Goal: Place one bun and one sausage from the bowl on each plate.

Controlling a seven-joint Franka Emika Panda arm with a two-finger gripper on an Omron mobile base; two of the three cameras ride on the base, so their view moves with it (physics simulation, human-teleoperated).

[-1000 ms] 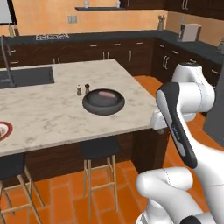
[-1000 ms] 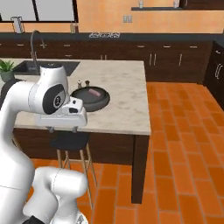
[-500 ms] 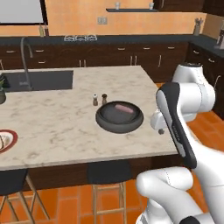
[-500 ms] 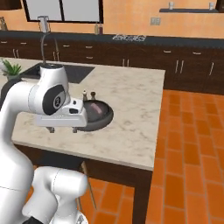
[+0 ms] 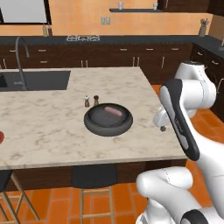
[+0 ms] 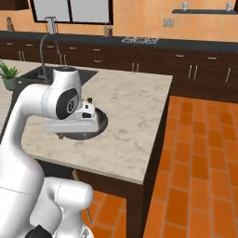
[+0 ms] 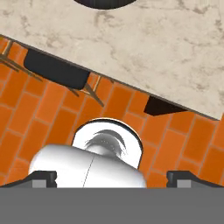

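Note:
The dark round bowl (image 5: 108, 120) sits on the marble island, and a pale pink sausage (image 5: 113, 112) lies in it. No bun can be made out in the bowl. My gripper (image 5: 162, 126) hangs at the island's right front corner, right of the bowl and apart from it. The hand view looks down along the gripper (image 7: 113, 179); its fingertips (image 7: 43, 178) stand wide apart and open, with nothing between them. The bowl's rim (image 7: 105, 3) shows at that view's top edge. From the right base view my hand covers most of the bowl (image 6: 101, 122). A red sliver of a plate (image 5: 1, 136) shows at the left edge.
Two small shakers (image 5: 91, 101) stand just behind the bowl. A sink (image 5: 30, 81) with a tall faucet (image 5: 19, 48) lies at the island's back left. A black stool (image 5: 94, 177) stands under the front edge, over orange brick floor (image 6: 195, 153). A potted plant (image 6: 9, 76) is far left.
The whole picture has shifted: the base has driven, so the bowl now lies nearer the middle and closer. The gripper stays open at the same spread.

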